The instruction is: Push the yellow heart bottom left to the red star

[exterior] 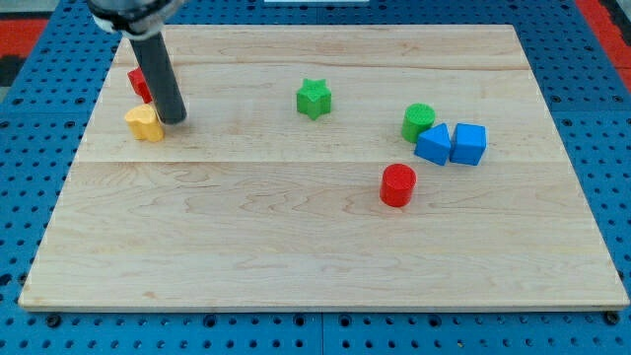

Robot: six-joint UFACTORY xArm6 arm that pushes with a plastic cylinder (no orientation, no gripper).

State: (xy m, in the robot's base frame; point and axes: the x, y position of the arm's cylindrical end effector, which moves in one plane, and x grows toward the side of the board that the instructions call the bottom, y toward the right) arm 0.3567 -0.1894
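The yellow heart lies near the board's left edge, towards the view's top. The red star sits just above it, largely hidden behind the rod. My tip rests on the board right against the yellow heart's right side, below and to the right of the red star. The dark rod slants up from the tip towards the view's top left.
A green star is at the top centre. A green cylinder, two blue blocks and a red cylinder cluster at the right. The wooden board sits on a blue pegboard.
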